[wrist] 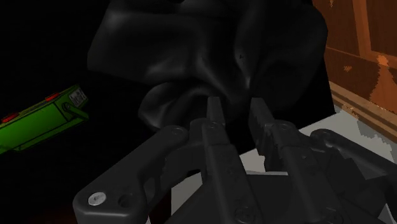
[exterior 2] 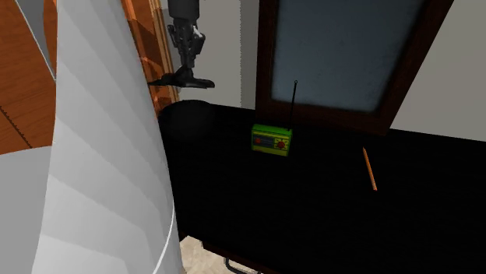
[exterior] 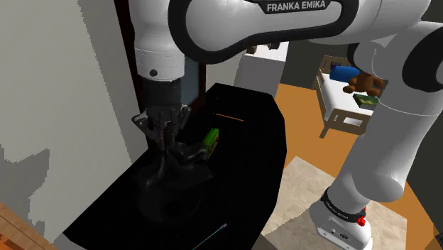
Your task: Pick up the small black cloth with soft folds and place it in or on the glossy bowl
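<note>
The gripper point(wrist: 236, 113) pinches the black cloth point(wrist: 191, 57) by a fold — jaws nearly closed; a green radio point(exterior: 211, 138) sits at the cloth's two o'clock in the shoulder view.

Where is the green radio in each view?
Shoulder view: green radio mid-table, right of the black cloth.
Second exterior view: green radio near centre, on the black table.
Wrist view: green radio beside the black cloth.
Shared landmark: the black cloth in the gripper.

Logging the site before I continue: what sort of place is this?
Probably a home, perhaps a child's bedroom: a white bed with a teddy bear stands beyond the black table, and a beige rug lies nearby.
</note>
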You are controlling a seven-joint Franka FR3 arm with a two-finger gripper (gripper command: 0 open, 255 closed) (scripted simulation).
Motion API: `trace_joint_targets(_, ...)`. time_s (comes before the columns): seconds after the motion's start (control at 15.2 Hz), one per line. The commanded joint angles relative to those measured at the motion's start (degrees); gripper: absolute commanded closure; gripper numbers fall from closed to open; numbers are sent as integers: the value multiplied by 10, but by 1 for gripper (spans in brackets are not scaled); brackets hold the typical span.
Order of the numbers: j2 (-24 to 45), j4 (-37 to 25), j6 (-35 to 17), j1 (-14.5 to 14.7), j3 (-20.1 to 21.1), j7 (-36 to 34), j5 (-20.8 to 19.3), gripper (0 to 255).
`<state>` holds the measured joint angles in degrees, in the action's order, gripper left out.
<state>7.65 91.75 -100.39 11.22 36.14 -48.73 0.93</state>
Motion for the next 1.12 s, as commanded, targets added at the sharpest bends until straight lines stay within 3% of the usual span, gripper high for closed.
trace_joint_targets(0.0, 24, -17, -3, 10, 3, -15, -15, 255)
trace_joint_targets(1.06, 31, 98, -124, 8, -1, -11, -19, 255)
